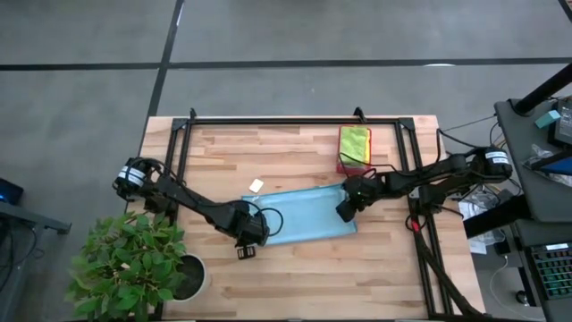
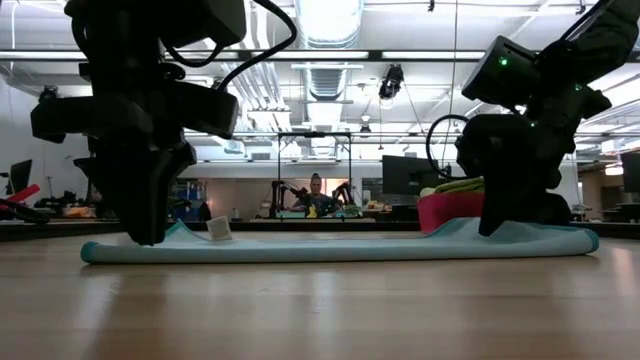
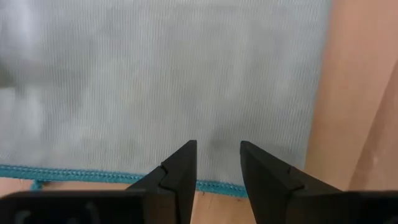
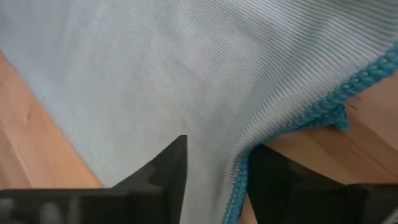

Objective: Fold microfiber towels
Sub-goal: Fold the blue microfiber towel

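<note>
Microfiber towels are only partly done, as I judge it: 1 light blue towel [image 1: 304, 216] lies on the middle of the wooden tabletop [image 1: 375, 277], folded in half once, and a small stack of folded green and yellow towels [image 1: 354, 142] rests already on the pink-red tray [image 1: 342, 166] at the far side. So the blue one is now in work, and I cannot see other towels waiting. The left hand [image 1: 246, 251] is at the near left corner of the blue towel; in the left wrist view its 2 fingers [image 3: 180, 174] stand partly apart over the teal hem, and nothing is between them. The right hand [image 1: 343, 213] is at the right edge of the same towel; in the right wrist view its fingers [image 4: 168, 165] are still apart, closing on a raised fold of the hem. A potted plant [image 1: 134, 259] stands at the near left corner of the tabletop, close to the left arm. A small white tag [image 1: 256, 186] lies just beside the far edge of the towel.
</note>
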`<state>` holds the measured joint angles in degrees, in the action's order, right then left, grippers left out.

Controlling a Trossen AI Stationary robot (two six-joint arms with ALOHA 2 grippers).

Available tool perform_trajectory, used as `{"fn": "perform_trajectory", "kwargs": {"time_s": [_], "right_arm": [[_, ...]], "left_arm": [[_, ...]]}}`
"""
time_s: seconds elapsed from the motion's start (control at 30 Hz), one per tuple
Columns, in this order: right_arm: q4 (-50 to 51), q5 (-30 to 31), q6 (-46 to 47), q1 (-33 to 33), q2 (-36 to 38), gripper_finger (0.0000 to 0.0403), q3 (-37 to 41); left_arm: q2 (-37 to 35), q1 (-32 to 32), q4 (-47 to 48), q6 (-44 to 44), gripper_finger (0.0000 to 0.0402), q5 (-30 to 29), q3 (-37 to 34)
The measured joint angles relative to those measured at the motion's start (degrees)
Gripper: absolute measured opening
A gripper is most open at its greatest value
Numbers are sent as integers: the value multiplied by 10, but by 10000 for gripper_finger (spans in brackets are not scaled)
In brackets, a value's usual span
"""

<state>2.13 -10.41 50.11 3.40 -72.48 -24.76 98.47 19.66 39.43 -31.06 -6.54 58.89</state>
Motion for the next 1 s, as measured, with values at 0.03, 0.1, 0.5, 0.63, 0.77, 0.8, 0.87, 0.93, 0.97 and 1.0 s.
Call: {"fn": "perform_trajectory", "kwargs": {"time_s": [0.03,0.1,0.5,0.63,0.77,0.8,0.87,0.93,0.97,1.0], "right_arm": [[2,1,2,0,3,125,1],[3,6,3,0,12,96,1],[102,39,-2,0,89,10,-25],[233,81,-18,0,127,9,-70],[377,122,-28,-1,144,9,-132],[404,132,-28,-1,144,9,-148],[451,147,-28,-1,139,9,-176],[470,151,-28,-1,129,9,-199],[470,151,-29,-1,123,9,-208],[469,150,-32,-2,117,9,-214]], "left_arm": [[0,0,0,1,109,-1,0],[0,0,0,3,109,-2,0],[-20,17,5,4,109,-26,1],[-38,30,6,3,109,-27,-2],[-41,35,2,-1,109,-48,-4],[-40,35,-4,-1,109,-54,-6],[-34,35,-36,1,109,-63,-12],[-27,35,-45,4,109,-75,-18],[-24,35,-58,4,109,-81,-21],[-22,35,-75,4,109,-93,-23]]}}
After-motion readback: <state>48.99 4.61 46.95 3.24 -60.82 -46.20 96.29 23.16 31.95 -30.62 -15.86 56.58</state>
